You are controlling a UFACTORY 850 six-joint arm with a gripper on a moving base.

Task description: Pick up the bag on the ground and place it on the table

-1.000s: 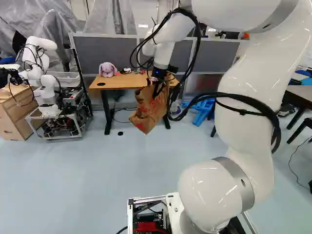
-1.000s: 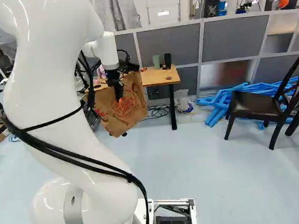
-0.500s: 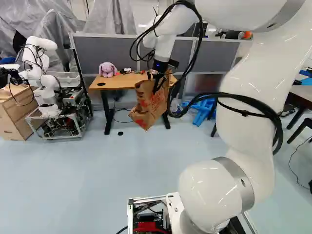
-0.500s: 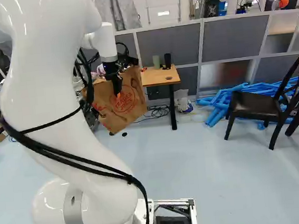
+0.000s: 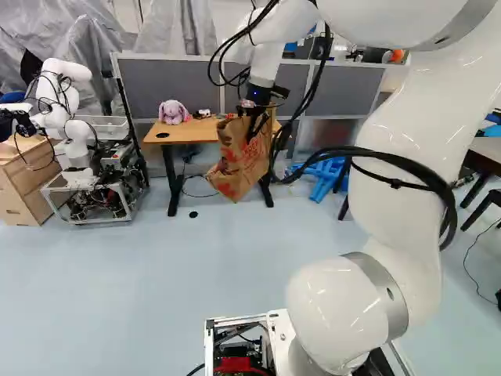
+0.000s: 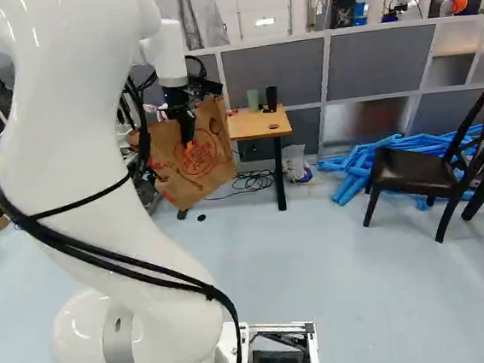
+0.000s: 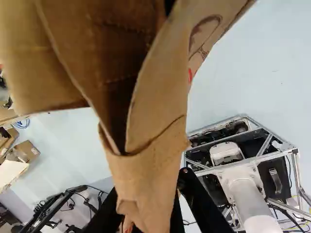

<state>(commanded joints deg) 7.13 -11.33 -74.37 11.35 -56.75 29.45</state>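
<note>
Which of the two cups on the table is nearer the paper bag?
The grey-green cup: in the right base view it stands on the paper bag's side of the black cup.

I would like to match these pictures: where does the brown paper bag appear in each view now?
Left base view: the bag is at upper middle, overlapping the table.
Right base view: left of the middle, just right of the arm.
Wrist view: between the gripper's fingers and ahead of them.
Shared landmark: the base's metal frame.
</note>
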